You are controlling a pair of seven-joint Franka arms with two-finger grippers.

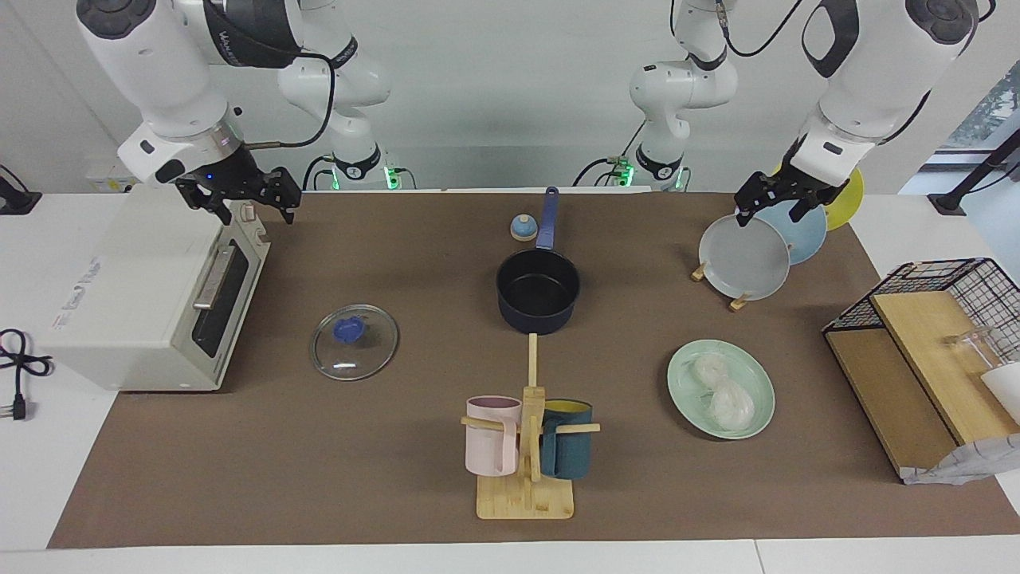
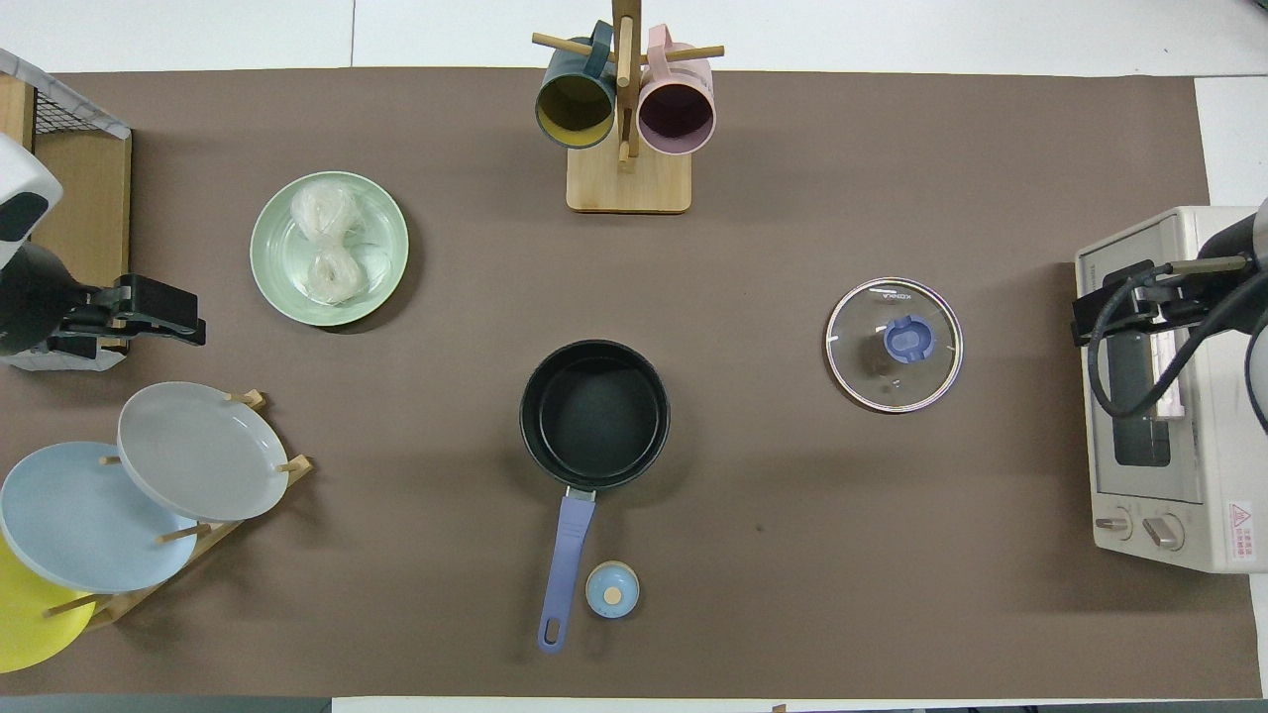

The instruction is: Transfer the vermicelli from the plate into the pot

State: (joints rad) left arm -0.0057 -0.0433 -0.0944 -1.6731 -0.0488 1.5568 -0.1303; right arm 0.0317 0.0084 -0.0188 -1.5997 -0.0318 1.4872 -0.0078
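Two robot arms wait up in the air. The left gripper (image 1: 777,203) hangs over the plate rack (image 2: 203,535) and holds nothing. The right gripper (image 1: 239,199) hangs over the toaster oven (image 1: 151,299) and holds nothing. Both grippers' fingers are wide open.

Close to the robots, three plates stand in the rack: one grey plate (image 2: 203,451), one light blue plate (image 2: 79,515) and one yellow plate (image 2: 25,614). One small blue knob (image 2: 612,589) sits just beside the pot's handle.

In the middle of the table sits one pot (image 2: 594,414). It is empty, and its handle points to 6 o'clock in the overhead view. One glass lid (image 2: 895,344) lies at 3 o'clock from the pot.

Farther out, at 10 o'clock from the pot, lies one green plate (image 2: 386,238). Two nests of vermicelli (image 2: 327,248) rest on it, touching each other.

Farthest out, at 12 o'clock, one mug stand (image 2: 627,178) holds two mugs: one dark teal mug (image 2: 575,104) and one pink mug (image 2: 677,114).
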